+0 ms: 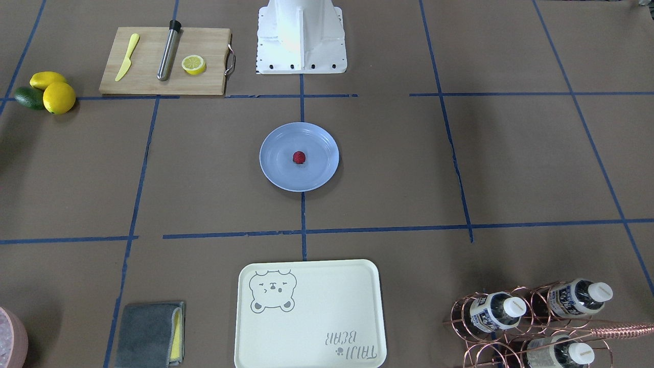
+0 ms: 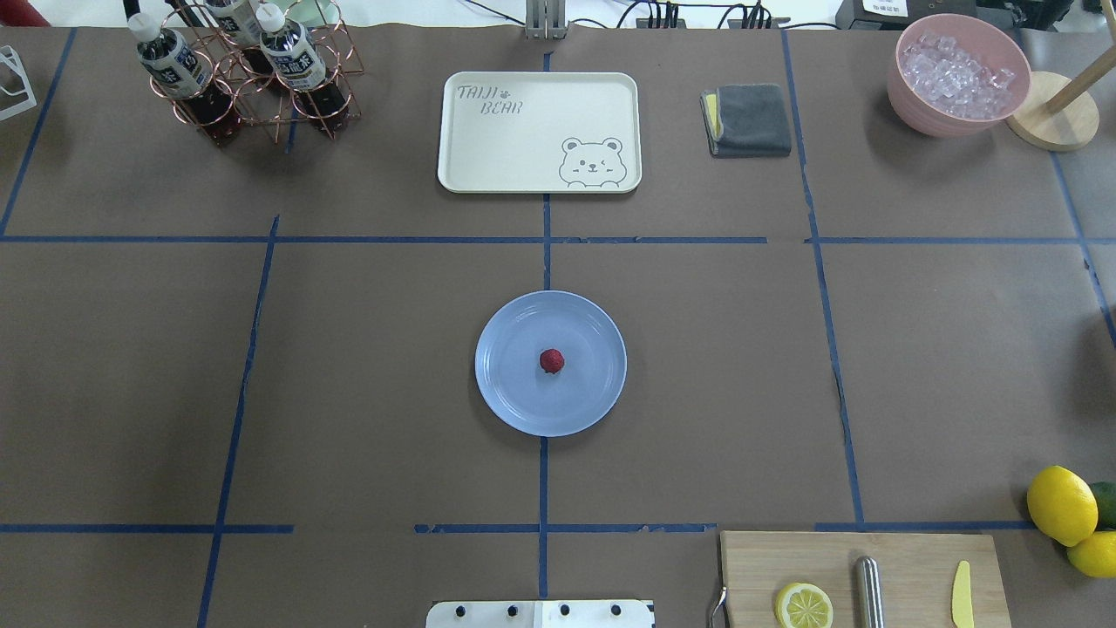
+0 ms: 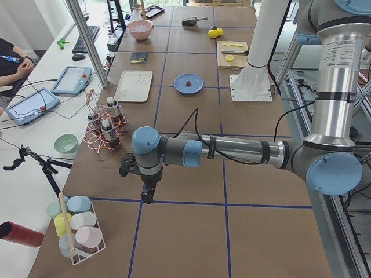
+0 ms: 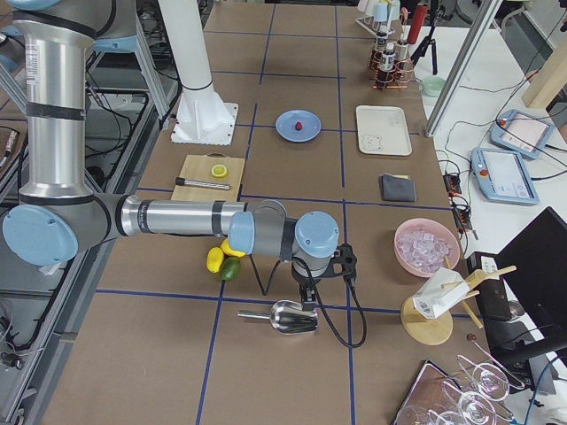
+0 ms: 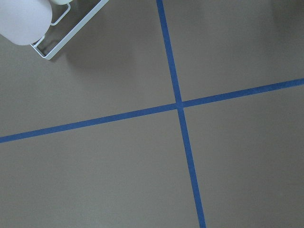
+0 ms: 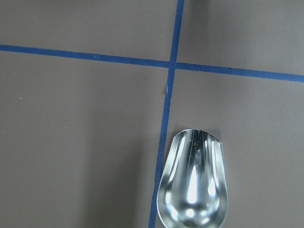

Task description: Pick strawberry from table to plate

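The small dark-red strawberry [image 1: 299, 157] [image 2: 551, 360] lies at the middle of the light-blue plate [image 1: 319, 171] [image 2: 588, 397], which rests on the brown table [image 1: 409, 168] at the centre of the tape grid. Neither arm reaches into the front-facing or overhead views. In the exterior left view my left gripper [image 3: 148, 197] hangs far from the plate [image 3: 196, 81], near the table's end. In the exterior right view my right gripper [image 4: 307, 297] hangs above a metal scoop [image 4: 288, 317], also far from the plate [image 4: 285, 124]. I cannot tell whether either is open or shut.
A cutting board [image 2: 907, 558] carries a lemon half, a metal bar and a yellow knife. Lemons [image 2: 1061, 504] and an avocado lie beside it. The bear-print tray [image 2: 523, 148], a grey cloth [image 2: 750, 119], a bottle rack [image 2: 235, 74] and an ice bowl [image 2: 957, 74] line the far side.
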You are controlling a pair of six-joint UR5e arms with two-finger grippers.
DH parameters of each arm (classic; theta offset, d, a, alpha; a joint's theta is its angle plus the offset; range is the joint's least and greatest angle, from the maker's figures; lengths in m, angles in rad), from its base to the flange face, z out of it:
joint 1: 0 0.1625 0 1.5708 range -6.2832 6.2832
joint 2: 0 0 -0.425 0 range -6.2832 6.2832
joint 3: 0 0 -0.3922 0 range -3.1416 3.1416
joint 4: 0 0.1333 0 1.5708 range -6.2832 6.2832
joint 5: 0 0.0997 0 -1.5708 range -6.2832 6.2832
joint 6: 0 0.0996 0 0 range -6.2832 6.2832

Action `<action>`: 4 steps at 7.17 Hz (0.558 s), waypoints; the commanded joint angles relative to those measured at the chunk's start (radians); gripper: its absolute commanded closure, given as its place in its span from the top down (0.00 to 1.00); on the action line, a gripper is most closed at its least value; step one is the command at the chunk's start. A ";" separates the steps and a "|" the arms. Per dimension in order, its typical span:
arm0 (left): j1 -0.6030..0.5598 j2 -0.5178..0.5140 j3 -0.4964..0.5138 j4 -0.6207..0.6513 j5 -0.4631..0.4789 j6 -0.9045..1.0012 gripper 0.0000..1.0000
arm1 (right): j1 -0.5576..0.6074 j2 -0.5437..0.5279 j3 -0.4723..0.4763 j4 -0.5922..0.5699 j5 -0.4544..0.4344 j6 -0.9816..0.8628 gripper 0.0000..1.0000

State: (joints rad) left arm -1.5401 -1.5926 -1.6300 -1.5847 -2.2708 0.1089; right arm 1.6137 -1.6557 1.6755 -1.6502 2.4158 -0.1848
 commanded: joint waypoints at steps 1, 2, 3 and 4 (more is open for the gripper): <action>0.000 -0.006 -0.001 0.002 0.001 0.000 1.00 | 0.003 -0.007 -0.014 0.047 -0.001 0.049 1.00; 0.000 -0.006 -0.002 0.002 0.001 0.000 1.00 | 0.003 0.007 -0.014 0.049 -0.003 0.120 1.00; -0.002 0.000 -0.001 0.003 -0.001 0.000 1.00 | 0.003 0.010 -0.016 0.050 -0.003 0.133 1.00; -0.011 0.006 0.004 0.003 -0.003 -0.002 1.00 | 0.003 0.008 -0.019 0.050 -0.003 0.131 1.00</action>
State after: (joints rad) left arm -1.5434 -1.5929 -1.6299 -1.5821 -2.2716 0.1087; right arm 1.6167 -1.6490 1.6598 -1.6013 2.4132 -0.0667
